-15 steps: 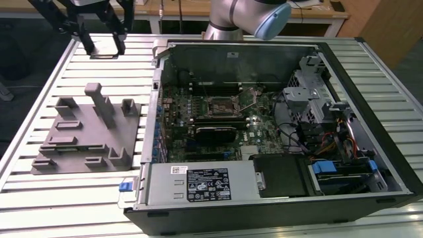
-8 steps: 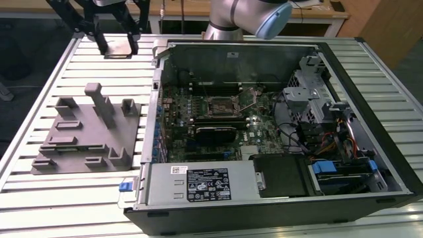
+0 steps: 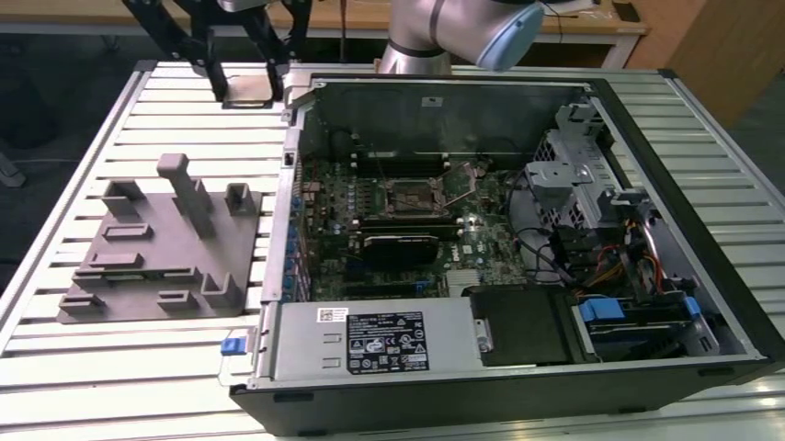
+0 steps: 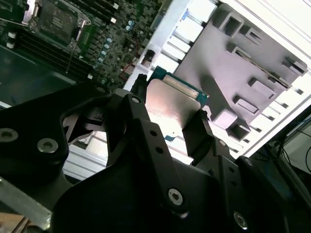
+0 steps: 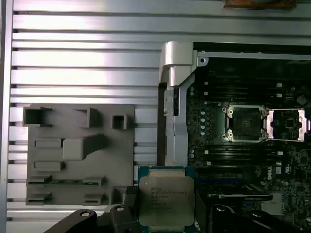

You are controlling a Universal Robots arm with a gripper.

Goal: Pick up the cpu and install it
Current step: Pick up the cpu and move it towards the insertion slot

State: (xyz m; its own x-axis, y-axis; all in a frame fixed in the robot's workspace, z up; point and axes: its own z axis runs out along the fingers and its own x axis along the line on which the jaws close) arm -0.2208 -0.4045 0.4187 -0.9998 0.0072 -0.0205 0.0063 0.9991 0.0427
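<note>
The end effector (image 4: 169, 114) is closed on the cpu (image 5: 166, 201). Its two dark fingers (image 4: 137, 104) press on opposite edges of the chip, and the pale metal top sits between them. In the first wrist view the chip looks level and square in the grip, with its green border showing on the side away from the camera.

In the exterior view the chip (image 3: 252, 89) hangs at the far end of the bench (image 3: 123, 367), on the exterior view's left. It is beyond the grey fixture (image 3: 160, 243) and just outside the far corner of the open computer case (image 3: 491, 404). It appears to be held clear of the slatted top and not resting on it.

I judge the pick-up done and the carry to be the step in hand, with the install not yet begun. The socket (image 5: 243, 123) sits on the board inside the case, well apart from the chip. It looks bare, and its metal frame (image 5: 286, 124) appears swung open beside it.

Seating the chip calls for it to stay flat, to cross the case wall without touching it, and to line up squarely over the socket. Whether the chip's corner mark matches the socket cannot be told from these views. A tilted or offset landing could damage the socket contacts, so a light, straight descent seems to be what the fit needs.
</note>
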